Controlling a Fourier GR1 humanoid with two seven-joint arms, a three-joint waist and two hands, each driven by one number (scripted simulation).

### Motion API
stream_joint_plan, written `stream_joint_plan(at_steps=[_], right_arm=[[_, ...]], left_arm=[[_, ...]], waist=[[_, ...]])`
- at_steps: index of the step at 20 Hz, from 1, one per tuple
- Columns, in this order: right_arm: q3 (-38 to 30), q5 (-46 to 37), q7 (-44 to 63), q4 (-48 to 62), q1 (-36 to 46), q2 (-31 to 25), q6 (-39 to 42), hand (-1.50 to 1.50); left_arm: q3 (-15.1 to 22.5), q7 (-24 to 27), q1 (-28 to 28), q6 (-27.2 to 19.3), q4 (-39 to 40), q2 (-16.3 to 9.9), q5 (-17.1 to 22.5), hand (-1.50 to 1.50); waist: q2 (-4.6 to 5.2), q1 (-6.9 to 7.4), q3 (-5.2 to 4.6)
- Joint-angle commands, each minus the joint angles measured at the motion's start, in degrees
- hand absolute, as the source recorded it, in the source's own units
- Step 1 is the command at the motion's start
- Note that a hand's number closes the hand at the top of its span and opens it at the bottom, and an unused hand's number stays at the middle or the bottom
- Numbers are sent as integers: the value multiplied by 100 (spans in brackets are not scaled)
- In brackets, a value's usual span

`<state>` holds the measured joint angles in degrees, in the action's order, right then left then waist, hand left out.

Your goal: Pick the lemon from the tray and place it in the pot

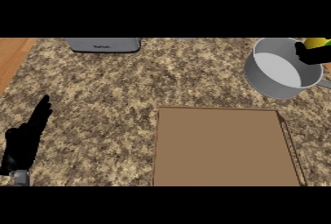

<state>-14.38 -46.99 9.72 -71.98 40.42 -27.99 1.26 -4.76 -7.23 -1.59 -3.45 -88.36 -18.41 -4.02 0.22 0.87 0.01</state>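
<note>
A grey appliance point(103, 44) at the counter's far edge bears a small dark mark on its front face, apparently a brand name; its letters cannot be read. No other lettering, number or sign is legible.

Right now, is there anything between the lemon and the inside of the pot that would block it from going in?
Nothing visible blocks it. The right hand holds the lemon at the pot's far right rim, and the pot is open, with no lid and nothing visible inside it. The tray sits apart, nearer the robot.
</note>
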Motion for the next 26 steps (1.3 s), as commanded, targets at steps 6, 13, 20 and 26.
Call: stream_joint_plan(at_steps=[6, 13, 20, 26], right_arm=[[-359, -99, -1481, 3197, 1268, -551, -792, 150], [-177, -764, -2111, 4711, 1546, -896, -1590, 150], [-887, 2, -2317, 5623, 1954, -687, -1163, -150], [-1099, 172, -2790, 5907, 2205, -849, -1061, -150]], left_arm=[[82, 9, 96, -23, 39, 213, -135, 0], [99, 2, 290, 136, 94, 104, -153, 0], [6, 270, 349, 238, 360, 113, -70, 0], [72, 140, 450, 187, 290, 157, -156, 0]], waist=[[50, 116, 4], [142, 305, 15], [148, 294, 15], [187, 368, 22]])
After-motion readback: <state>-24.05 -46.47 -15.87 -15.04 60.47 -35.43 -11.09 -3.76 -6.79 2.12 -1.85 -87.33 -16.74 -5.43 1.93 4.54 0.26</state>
